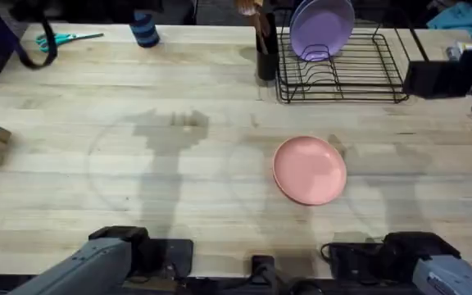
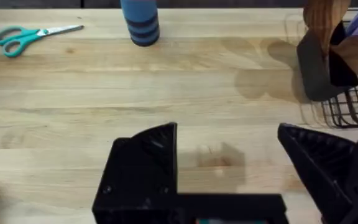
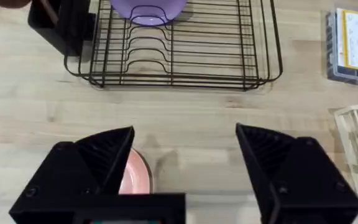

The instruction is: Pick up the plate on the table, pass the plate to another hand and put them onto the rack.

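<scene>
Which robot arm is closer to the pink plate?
Right. The right gripper is raised behind and well to the right of the pink plate; the left gripper is farther off, over bare table.

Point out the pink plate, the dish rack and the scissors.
pink plate (image 1: 310, 170), overhead view, centre of its face
dish rack (image 1: 383, 70), overhead view, wire floor
scissors (image 1: 60, 38), overhead view, teal handles

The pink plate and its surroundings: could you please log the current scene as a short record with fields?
pink plate: flat on the table, untouched, nearer the right arm's base
rack: far right of table, most slots free
purple plate: upright in the rack
utensil holder: beside the rack
scissors: far left corner
left gripper: open, holding nothing
right gripper: open, holding nothing, facing the rack
</scene>
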